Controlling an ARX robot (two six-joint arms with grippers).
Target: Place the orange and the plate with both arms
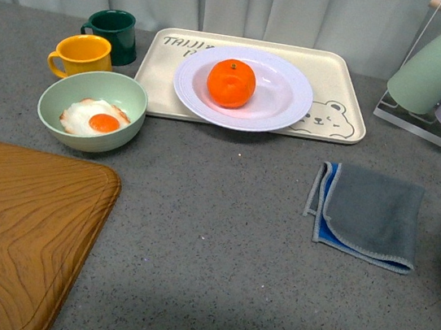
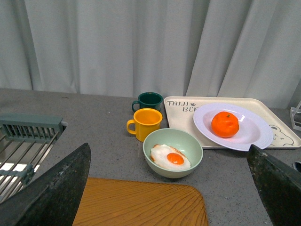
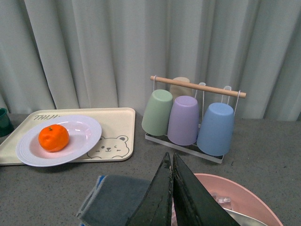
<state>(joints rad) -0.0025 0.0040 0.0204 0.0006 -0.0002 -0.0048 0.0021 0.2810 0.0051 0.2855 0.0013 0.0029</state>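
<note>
The orange (image 1: 231, 83) rests in the well of the white plate (image 1: 282, 108), and the plate sits on the cream bear tray (image 1: 335, 83) at the back of the table. Both show again in the left wrist view, orange (image 2: 225, 124) on plate (image 2: 256, 136), and in the right wrist view, orange (image 3: 53, 137) on plate (image 3: 84, 129). Neither arm appears in the front view. My left gripper (image 2: 169, 188) is open, well back from the plate, above the wooden board's edge. My right gripper (image 3: 170, 162) is shut on nothing, above the grey cloth and pink bowl.
A pale green bowl (image 1: 124, 94) with a fried egg, a yellow mug (image 1: 80, 55) and a dark green mug (image 1: 114, 31) stand left of the tray. A wooden board (image 1: 15, 226) fills the near left. A grey cloth (image 1: 370, 212) lies right; a cup rack (image 3: 188, 117) stands beyond it.
</note>
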